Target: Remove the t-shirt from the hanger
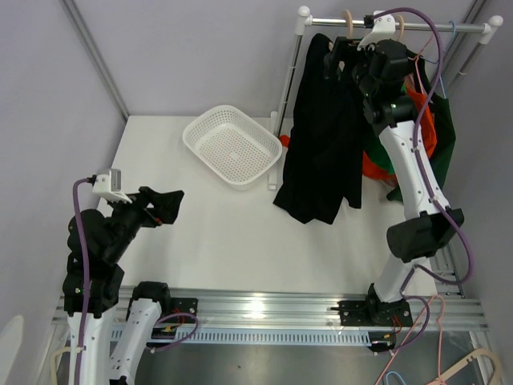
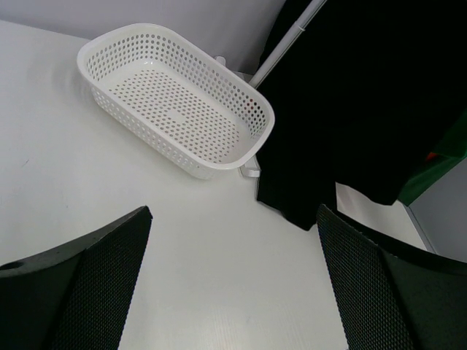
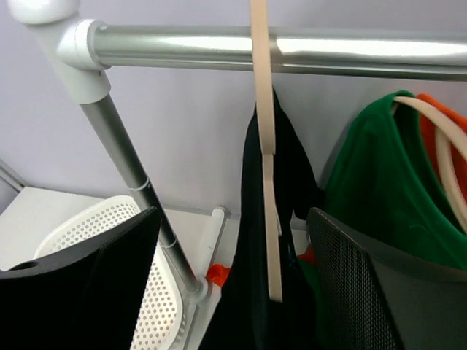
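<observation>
From above, shows a black t-shirt [image 1: 321,152] on a beige hanger [image 1: 349,18], hooked over a metal rail [image 1: 433,26] at the far right of the white table [image 1: 240,241]. Hangs with its long axis straight down, collar up at the rail and hem low by the tabletop. Places the right gripper [image 1: 335,54] high against the shirt's shoulder, the left gripper [image 1: 168,207] well above the table's left side, and a white basket [image 1: 232,144] at the far edge, left of the shirt. Gives plain pale walls around.

From the left wrist, shows both fingers spread wide with bare table between. Puts the basket ahead and the shirt's dark hem to the right, just beside a green garment [image 2: 438,164].

From the right wrist, shows fingers spread apart and clamped on nothing, hanger neck and black collar between them. Sets an orange garment [image 3: 438,109] on the rail to the right.
</observation>
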